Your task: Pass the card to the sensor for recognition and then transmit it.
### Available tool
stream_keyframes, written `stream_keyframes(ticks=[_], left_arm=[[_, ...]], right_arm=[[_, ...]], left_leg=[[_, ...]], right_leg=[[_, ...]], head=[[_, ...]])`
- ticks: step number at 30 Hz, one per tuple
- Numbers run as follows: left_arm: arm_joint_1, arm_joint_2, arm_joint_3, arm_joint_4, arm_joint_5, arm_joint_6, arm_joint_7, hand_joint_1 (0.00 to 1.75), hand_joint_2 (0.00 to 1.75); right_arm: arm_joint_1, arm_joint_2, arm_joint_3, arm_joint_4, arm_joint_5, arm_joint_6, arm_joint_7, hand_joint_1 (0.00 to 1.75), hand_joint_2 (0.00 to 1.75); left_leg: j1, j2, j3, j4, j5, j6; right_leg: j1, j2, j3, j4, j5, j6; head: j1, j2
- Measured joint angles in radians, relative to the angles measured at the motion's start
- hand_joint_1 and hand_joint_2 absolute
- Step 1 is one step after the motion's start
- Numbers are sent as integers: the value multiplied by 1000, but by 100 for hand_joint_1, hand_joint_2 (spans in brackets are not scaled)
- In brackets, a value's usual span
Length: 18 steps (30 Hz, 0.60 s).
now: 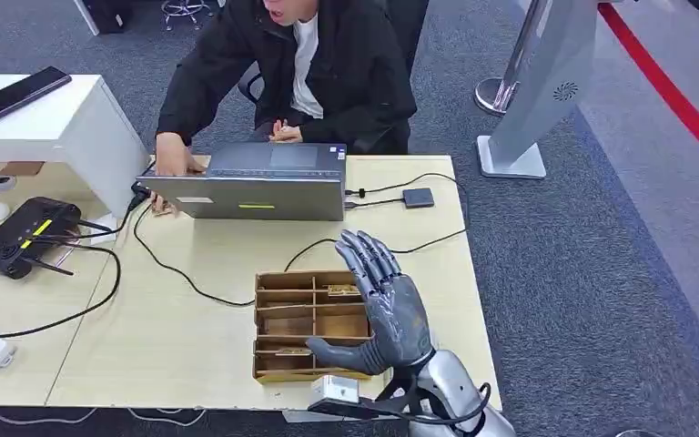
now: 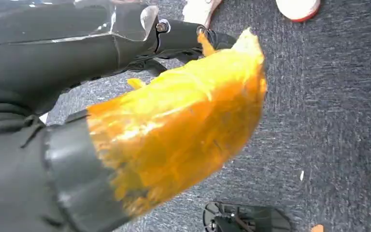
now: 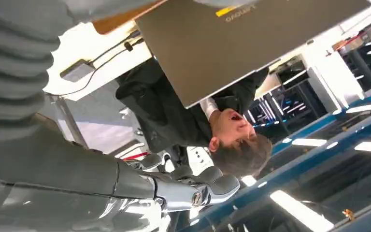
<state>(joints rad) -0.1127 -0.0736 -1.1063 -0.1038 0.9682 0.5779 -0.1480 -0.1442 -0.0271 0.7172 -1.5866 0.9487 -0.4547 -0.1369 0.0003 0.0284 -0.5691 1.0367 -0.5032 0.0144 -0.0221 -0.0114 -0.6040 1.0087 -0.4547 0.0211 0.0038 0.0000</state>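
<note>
Grey, the right hand (image 1: pixel 384 305) stands low in the frame's centre-right with fingers (image 1: pixel 369 255) spread apart and nothing held, raised over the cardboard tray (image 1: pixel 268 323) on the desk (image 1: pixel 191 319). Cards (image 1: pixel 343 291) seem to lie in the tray's compartments, so the pick-up looks not yet done; sensing and handing over remain. Beyond, a laptop (image 1: pixel 255 187) and a seated person (image 1: pixel 296 68). The left hand (image 2: pixel 174 125) is open

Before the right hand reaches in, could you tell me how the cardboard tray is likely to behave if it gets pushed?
The cardboard tray looks thin-walled and nearly empty, so it is probably light and would slide on the smooth table. Its low, flat shape makes tipping unlikely. The thin dividers may bend if the right hand, now spread over it, presses down.
</note>
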Motion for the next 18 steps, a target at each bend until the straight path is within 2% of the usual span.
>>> stream_keyframes(ticks=[18], left_arm=[[-1, -7, -17, -4, 3, -10, 2, 0, 0]], right_arm=[[-18, 0, 23, 39, 119, 45, 79, 0, 175]], left_leg=[[0, 0, 0, 0, 0, 0]], right_leg=[[0, 0, 0, 0, 0, 0]], head=[[0, 0]])
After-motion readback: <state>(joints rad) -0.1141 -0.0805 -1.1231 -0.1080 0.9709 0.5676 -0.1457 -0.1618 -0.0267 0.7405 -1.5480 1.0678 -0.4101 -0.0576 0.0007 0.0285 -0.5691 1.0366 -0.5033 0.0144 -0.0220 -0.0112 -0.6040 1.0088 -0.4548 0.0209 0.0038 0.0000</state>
